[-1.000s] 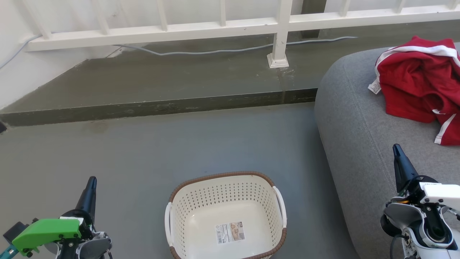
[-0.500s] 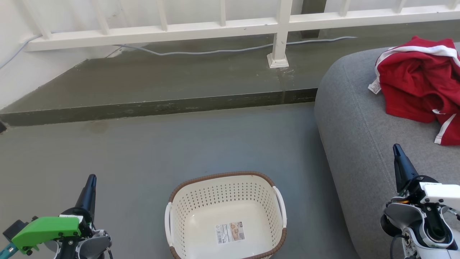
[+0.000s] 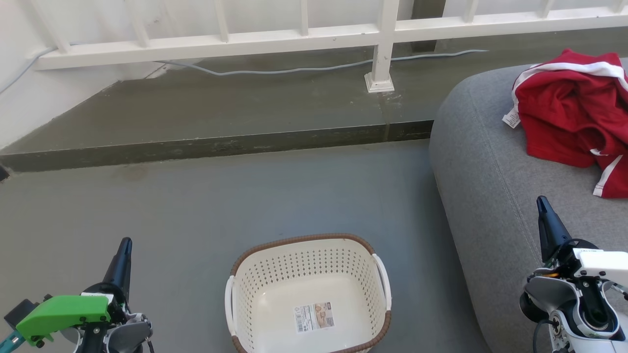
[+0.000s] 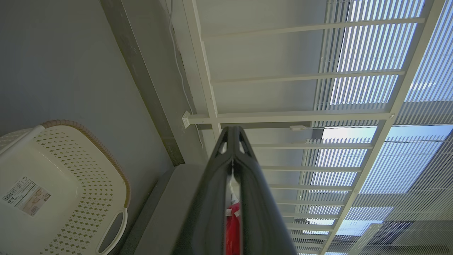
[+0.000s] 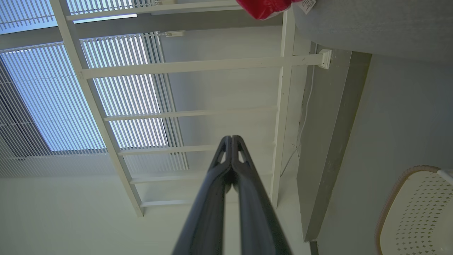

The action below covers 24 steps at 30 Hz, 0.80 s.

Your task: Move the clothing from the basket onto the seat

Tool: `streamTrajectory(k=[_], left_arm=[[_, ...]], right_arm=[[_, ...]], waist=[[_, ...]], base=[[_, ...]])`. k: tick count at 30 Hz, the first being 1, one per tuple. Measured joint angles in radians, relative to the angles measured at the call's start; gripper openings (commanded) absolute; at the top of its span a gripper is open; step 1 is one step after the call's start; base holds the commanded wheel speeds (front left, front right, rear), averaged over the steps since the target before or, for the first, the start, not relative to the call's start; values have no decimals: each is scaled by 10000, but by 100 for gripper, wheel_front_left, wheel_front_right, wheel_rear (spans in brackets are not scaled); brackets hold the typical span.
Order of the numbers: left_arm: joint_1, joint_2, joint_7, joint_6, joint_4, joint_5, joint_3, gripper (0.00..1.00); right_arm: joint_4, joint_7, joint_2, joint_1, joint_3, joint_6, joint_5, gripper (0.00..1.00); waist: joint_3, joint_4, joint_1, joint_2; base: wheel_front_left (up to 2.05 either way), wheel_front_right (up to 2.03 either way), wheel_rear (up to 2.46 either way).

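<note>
The bright red soft fabric clothing with white stripe trim [image 3: 571, 113] lies crumpled in one heap on top of the very large grey woven-fabric seat cushion [image 3: 485, 186], at the right of the head view and well apart from the basket. The heap runs lengthwise from the cushion's far rounded end towards the robot and is cut off by the picture's right edge. One white stripe lies across its far side, and a small white tag [image 3: 510, 118] sticks out on its left, towards the floor. How many garments make up the heap cannot be told. The small cream-white perforated plastic basket with a brown woven-look rim [image 3: 304, 267] stands upright on the grey floor [image 3: 245, 196] just beside the cushion's left flank, mouth up, a white handle on each side and a paper label [image 3: 314, 316] flat on its bottom. The left gripper [image 3: 125, 243] hangs over the floor left of the basket, its dark fingers pressed together on nothing and pointing towards the white railing [image 3: 294, 37]. The right gripper [image 3: 540, 200] hangs over the cushion's near part, likewise closed and empty.
</note>
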Motion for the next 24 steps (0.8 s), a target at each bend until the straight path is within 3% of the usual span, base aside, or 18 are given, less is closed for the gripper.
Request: streamTrajectory(k=[24], left_arm=[[0, -8, 25, -2, -12, 0, 15, 0]], right_arm=[[-8, 0, 4, 0, -25, 0, -2, 0]], waist=[[2, 0, 0, 0]], base=[[0, 0, 0]])
